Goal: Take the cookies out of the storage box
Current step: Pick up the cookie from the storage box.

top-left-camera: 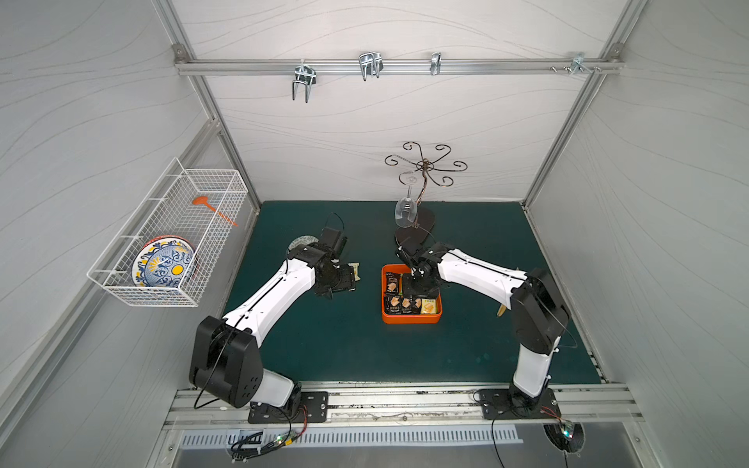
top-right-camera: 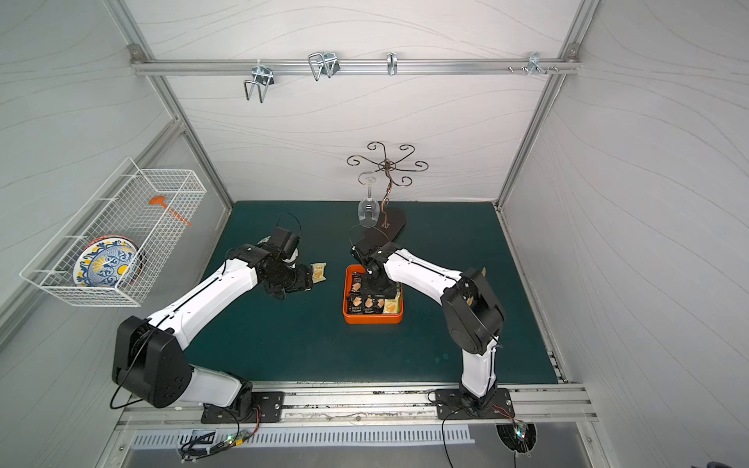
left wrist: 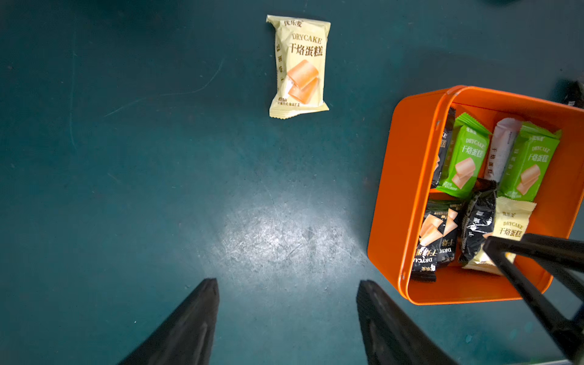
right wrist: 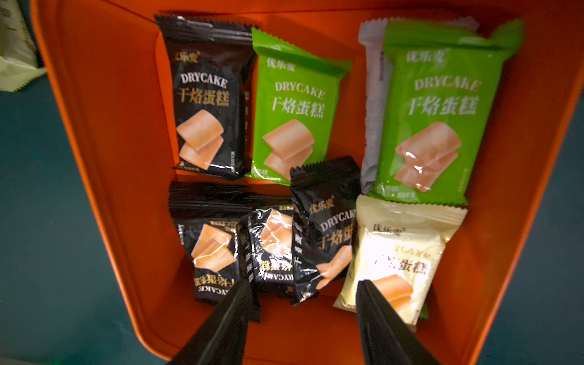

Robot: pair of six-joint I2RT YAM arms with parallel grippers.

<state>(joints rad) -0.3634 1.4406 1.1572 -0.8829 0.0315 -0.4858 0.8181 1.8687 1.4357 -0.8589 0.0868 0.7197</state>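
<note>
Right claw hangs low inside the orange storage box, jaws roughly half apart around the tilted black cookie packet, nothing pinched yet. I'd centre on that one so the pale yellow packet beside it doesn't get caught too. Left claw gapes empty over the table, with a loose yellow packet lying out there.
</note>
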